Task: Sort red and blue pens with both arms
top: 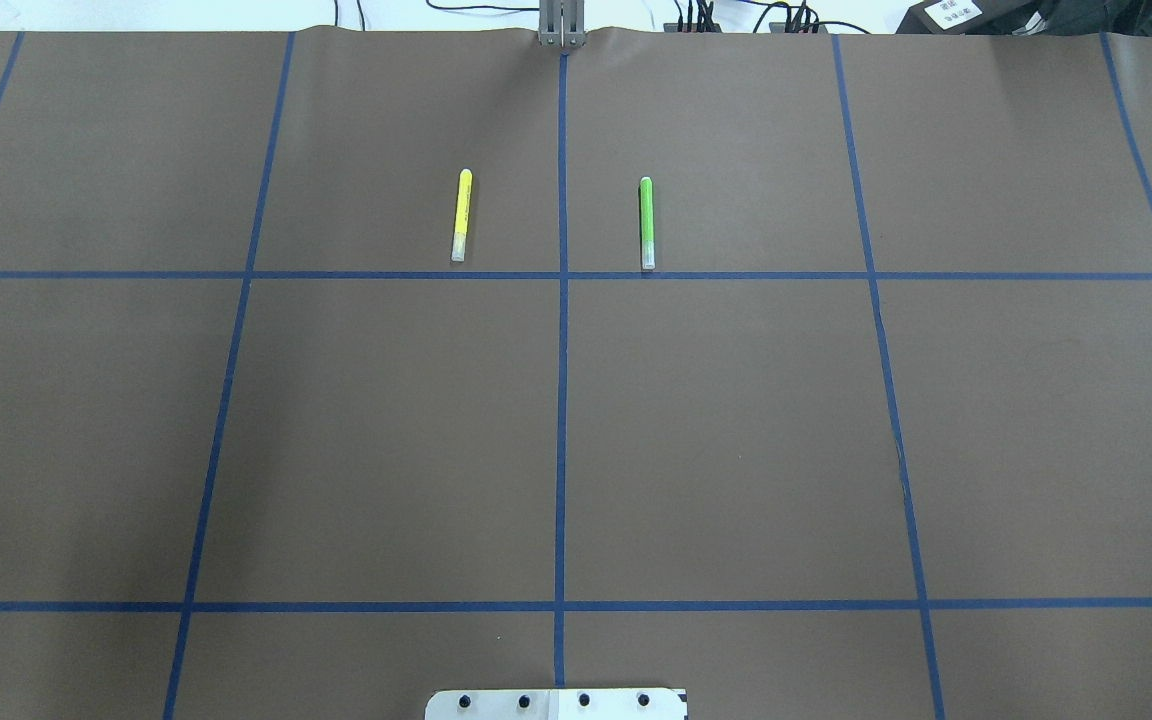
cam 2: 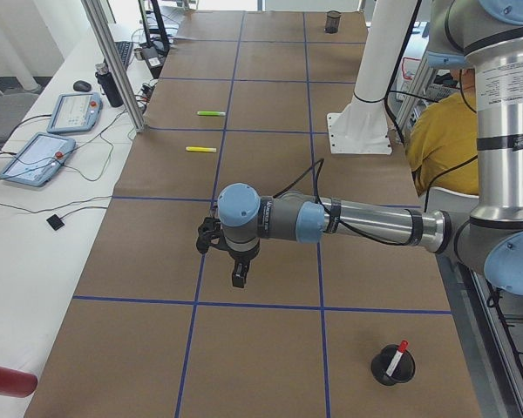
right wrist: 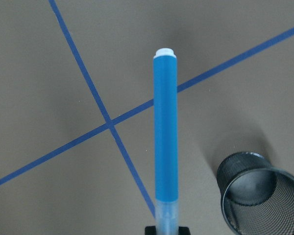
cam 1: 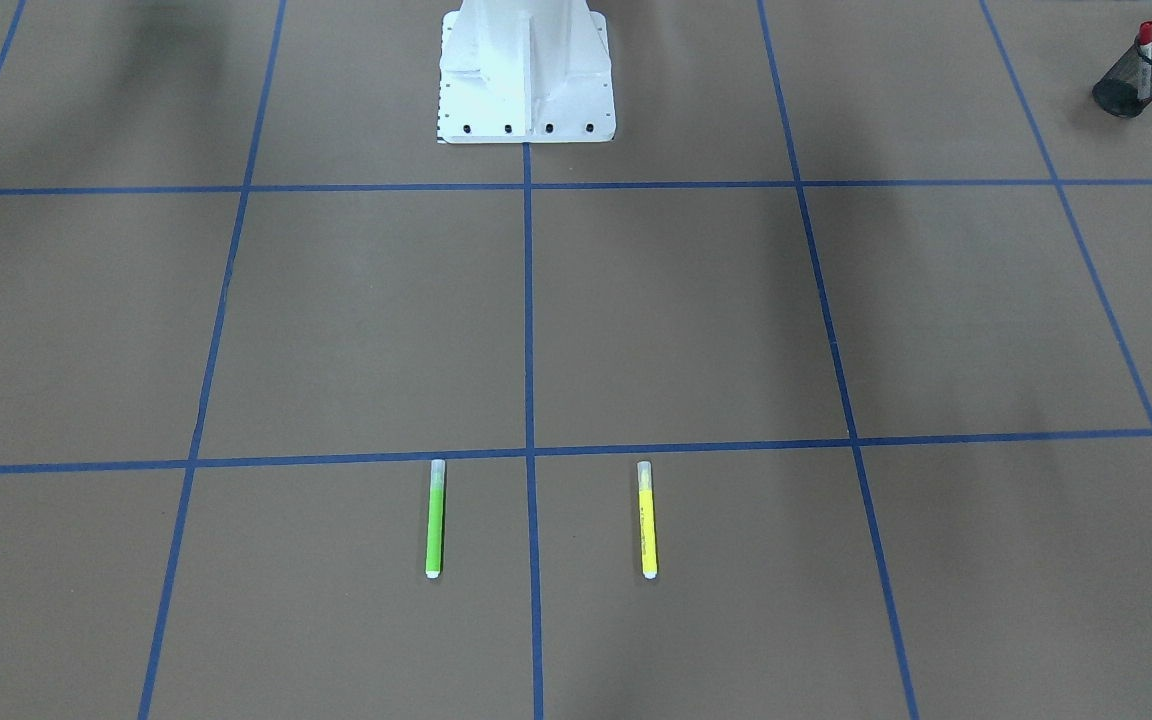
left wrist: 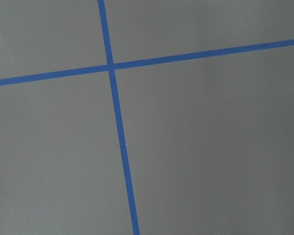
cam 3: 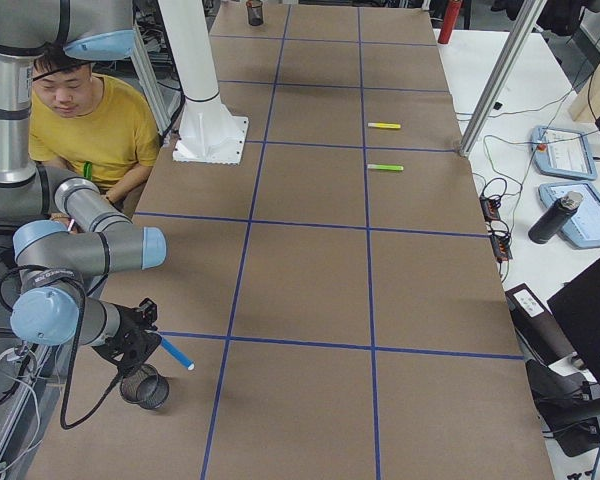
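The blue pen points forward from my right gripper, which is shut on its translucent cap end. In the exterior right view that gripper holds the blue pen tilted just above a black mesh cup; the same cup lies to the pen's lower right in the wrist view. The red pen stands in another mesh cup at the table's other end, also seen as red pen. My left gripper hovers over bare table away from that cup; it is open.
A green marker and a yellow marker lie side by side near the far middle of the table. The white robot base stands at the near edge. A person in a yellow shirt sits behind the robot.
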Motion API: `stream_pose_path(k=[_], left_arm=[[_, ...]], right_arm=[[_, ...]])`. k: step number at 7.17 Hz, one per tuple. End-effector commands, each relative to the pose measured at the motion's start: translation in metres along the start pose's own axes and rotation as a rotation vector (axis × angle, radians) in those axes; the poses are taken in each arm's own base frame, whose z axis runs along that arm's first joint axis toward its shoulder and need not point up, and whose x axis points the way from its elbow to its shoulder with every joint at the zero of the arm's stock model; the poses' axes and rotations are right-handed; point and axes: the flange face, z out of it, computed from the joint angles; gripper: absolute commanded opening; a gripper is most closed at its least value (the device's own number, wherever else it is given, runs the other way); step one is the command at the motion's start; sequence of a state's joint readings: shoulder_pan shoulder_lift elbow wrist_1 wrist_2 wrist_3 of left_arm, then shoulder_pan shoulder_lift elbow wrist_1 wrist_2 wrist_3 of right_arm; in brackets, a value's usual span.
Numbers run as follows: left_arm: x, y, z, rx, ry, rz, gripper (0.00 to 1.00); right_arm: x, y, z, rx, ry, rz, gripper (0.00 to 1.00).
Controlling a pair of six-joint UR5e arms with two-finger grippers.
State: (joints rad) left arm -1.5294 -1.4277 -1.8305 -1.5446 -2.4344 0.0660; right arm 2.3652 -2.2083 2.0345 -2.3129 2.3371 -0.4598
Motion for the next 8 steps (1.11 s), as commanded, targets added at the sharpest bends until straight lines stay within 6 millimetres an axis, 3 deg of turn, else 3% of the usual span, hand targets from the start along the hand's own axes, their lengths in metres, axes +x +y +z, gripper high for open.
stream_pose_path(k=[1,2,5,8], left_arm=[[0.001,0.000,-0.001,0.002,0.000,0.002,1.00],[0.001,0.000,-0.001,0.002,0.000,0.004,1.00],[0.004,-0.001,-0.004,0.009,-0.001,0.011,1.00],[0.000,0.010,-0.001,0.042,-0.003,0.042,1.00]], right_arm=[[-0.001,0.009,-0.006,-0.098,-0.102,0.197,0.00],[0.000,0.015,-0.002,-0.151,-0.126,0.277,0.00],[0.035,-0.002,0.024,-0.268,-0.178,0.424,0.00],[0.043,0.000,0.016,-0.316,-0.077,0.392,0.00]])
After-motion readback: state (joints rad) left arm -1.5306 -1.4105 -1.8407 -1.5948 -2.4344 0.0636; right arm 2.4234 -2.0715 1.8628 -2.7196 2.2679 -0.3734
